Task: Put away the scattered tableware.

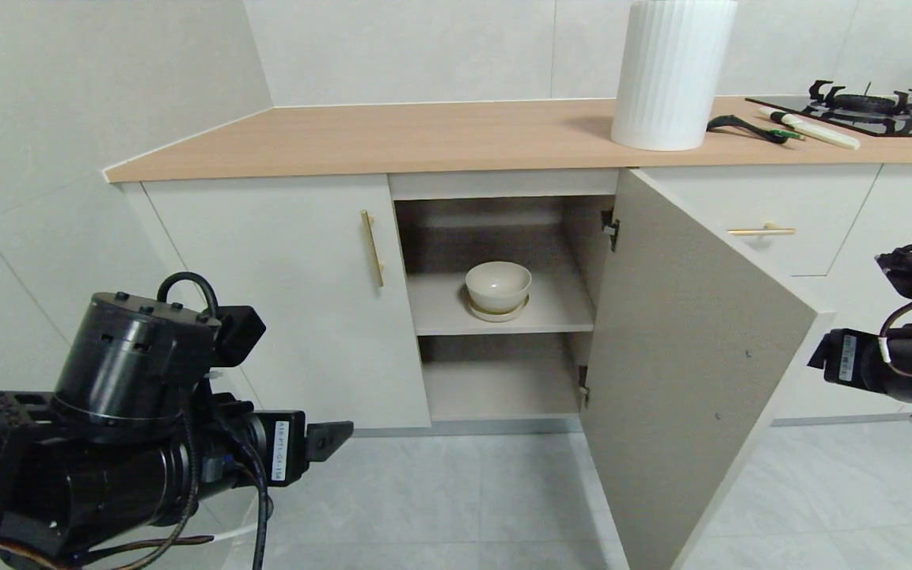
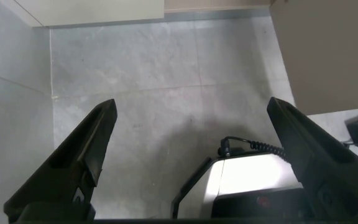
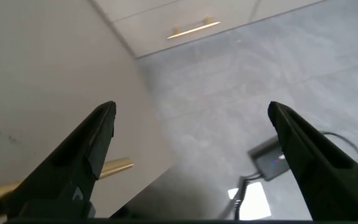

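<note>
A cream bowl (image 1: 498, 286) stands on a small plate (image 1: 497, 314) on the middle shelf (image 1: 440, 313) of the open cabinet. My left gripper (image 2: 191, 115) is open and holds nothing, hanging low over the grey floor in front of the shut left cabinet door. Its arm (image 1: 131, 443) sits at the lower left of the head view. My right gripper (image 3: 191, 118) is also open with nothing in it, just beside the outer face of the swung-out cabinet door (image 1: 685, 356), near that door's gold handle (image 3: 114, 167).
On the wooden counter (image 1: 424, 134) stand a tall white ribbed cylinder (image 1: 670, 75), a black-handled utensil (image 1: 749, 127), a cream-handled knife (image 1: 808, 128) and a gas hob (image 1: 875, 107). A drawer with a gold handle (image 1: 761, 231) lies right of the open door. The lower shelf (image 1: 495, 388) is bare.
</note>
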You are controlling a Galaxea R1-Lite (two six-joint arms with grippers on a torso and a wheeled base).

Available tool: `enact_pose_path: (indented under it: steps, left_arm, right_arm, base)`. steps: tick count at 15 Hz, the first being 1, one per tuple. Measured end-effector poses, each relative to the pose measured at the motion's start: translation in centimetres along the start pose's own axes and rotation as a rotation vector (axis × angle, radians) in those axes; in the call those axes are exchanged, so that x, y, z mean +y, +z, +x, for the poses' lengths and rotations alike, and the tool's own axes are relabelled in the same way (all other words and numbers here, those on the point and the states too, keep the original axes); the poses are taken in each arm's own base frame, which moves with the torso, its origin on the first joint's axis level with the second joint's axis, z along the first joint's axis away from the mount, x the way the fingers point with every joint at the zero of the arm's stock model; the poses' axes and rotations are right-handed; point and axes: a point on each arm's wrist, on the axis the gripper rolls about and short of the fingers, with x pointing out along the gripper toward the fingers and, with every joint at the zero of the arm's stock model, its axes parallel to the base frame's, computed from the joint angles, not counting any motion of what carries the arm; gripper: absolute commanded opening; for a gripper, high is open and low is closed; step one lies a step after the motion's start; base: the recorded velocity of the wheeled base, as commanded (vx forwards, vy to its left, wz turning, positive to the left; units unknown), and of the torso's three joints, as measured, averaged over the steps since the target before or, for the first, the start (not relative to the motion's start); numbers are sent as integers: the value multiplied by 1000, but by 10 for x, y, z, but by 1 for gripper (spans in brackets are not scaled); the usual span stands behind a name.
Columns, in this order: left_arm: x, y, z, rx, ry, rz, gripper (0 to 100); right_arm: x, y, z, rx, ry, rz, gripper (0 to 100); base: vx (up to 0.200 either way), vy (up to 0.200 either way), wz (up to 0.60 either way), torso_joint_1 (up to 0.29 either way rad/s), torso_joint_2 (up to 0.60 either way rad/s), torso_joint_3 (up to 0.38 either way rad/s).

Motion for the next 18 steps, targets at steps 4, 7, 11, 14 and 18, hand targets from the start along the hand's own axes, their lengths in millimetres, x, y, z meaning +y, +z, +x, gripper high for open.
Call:
enact_pose_path:
  steps: [4,7,11,14,18]
  left_arm:
    - [0,0,0,0,0,0,100]
    - [0,0,0,-1,0,0,100]
    - [0,0,0,-1,-2,-1,100]
    - [0,1,-1,-6,-2,-3,100]
    - [0,3,-3,-18,-2,-8,100]
  right_arm:
    - [20,-10,-4,24,68,-6,100]
    - [35,-18,-9,45,124,-16,100]
    - [62,-26,-11,42,221,-49,100]
    - [86,-32,-6,24,307,-90,100]
    - [122,-19,10,18,412,-140,100]
  base:
    - [0,0,0,0,0,0]
    - [0,0,0,0,0,0]
    - [0,0,0,0,0,0]
    - [0,0,0,0,0,0]
    - [0,0,0,0,0,0]
